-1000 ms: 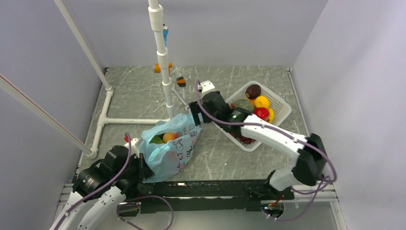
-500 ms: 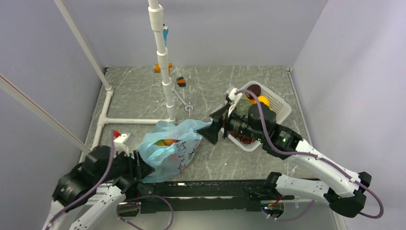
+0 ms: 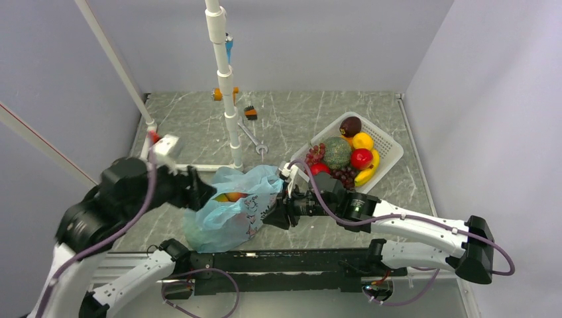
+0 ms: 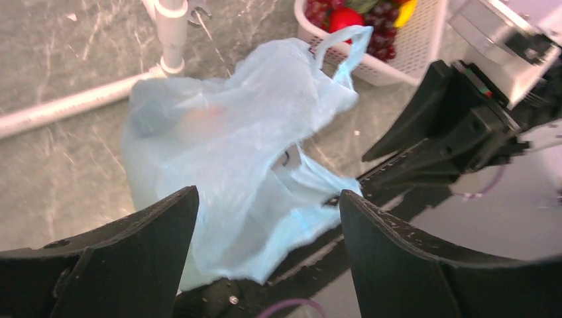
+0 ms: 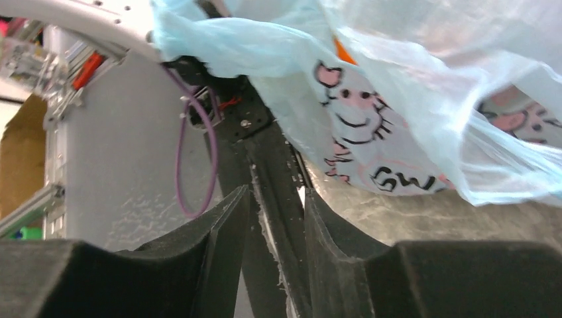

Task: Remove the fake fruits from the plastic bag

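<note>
plastic bag [image 3: 228,218] — at table's front edge, left of centre, fake fruits [image 3: 229,197] inside | left gripper [image 3: 199,189] at its left | right gripper [image 3: 274,214] at its right edge

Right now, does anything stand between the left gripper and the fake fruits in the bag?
Yes, the plastic bag itself. Ahead of the open left gripper, the fake fruits show only as an orange blur behind the bag's film in the left wrist view. Nothing else visible lies between them.

Soft, even light; plastic bag [image 4: 225,132] motion-blurred in left wrist view.
</note>
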Controlling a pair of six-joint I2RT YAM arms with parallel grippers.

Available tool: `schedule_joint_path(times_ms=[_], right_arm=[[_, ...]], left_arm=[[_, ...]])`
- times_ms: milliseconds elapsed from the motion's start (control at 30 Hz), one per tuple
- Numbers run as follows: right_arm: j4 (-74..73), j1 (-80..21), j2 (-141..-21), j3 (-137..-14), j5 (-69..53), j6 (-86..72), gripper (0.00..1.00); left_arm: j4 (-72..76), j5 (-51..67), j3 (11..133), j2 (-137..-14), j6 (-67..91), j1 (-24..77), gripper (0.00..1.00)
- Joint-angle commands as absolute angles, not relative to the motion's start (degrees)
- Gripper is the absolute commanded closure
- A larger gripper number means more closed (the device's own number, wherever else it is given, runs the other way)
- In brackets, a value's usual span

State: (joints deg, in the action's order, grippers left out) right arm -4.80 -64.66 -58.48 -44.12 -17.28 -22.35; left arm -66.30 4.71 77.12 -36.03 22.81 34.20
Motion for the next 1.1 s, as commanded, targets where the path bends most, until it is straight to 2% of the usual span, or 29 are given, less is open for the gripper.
schedule_joint_path(times_ms=[0,133,233,433,567,700,867,967,1067], right_arm=[[2.9,-64.7,-57.7,-41.3,-8.9,-26.1,0.59],[3.7,-63.7,-58.5,-40.7,-7.2,-26.6,0.53],[4.8,-63.2,-60.1,-41.0,-8.4,-25.8,0.48],[5.6,-62.4,-62.4,-42.9,-8.3,-24.7,0.40],[4.9,-62.0,-64.0,-44.9,-8.5,-24.3,0.38],[5.4,-61.9,-64.4,-45.1,-9.6,-24.2,0.38],[6.6,-61.8,-64.8,-44.4,-9.9,-24.9,0.39],[6.7,-61.8,-65.4,-44.7,-10.6,-25.2,0.38],[6.9,-61.8,-65.8,-44.8,-11.2,-25.3,0.39]], left_arm=[[-57.0,2.8,75.6,-45.3,12.1,33.9,0.15],[-52.5,4.0,72.8,-52.1,7.0,34.0,0.03],[-50.3,5.4,70.5,-54.9,5.0,34.1,0.01],[-45.4,7.0,63.2,-56.1,3.8,35.1,0.01],[-45.2,6.7,61.6,-56.8,4.1,35.2,0.06],[-45.2,9.4,60.7,-54.4,3.0,35.2,0.01],[-44.8,10.3,59.6,-53.8,2.8,35.2,0.01],[-46.0,8.8,59.5,-56.2,3.3,35.2,0.06],[-46.1,6.9,60.0,-57.3,3.8,35.2,0.26]])
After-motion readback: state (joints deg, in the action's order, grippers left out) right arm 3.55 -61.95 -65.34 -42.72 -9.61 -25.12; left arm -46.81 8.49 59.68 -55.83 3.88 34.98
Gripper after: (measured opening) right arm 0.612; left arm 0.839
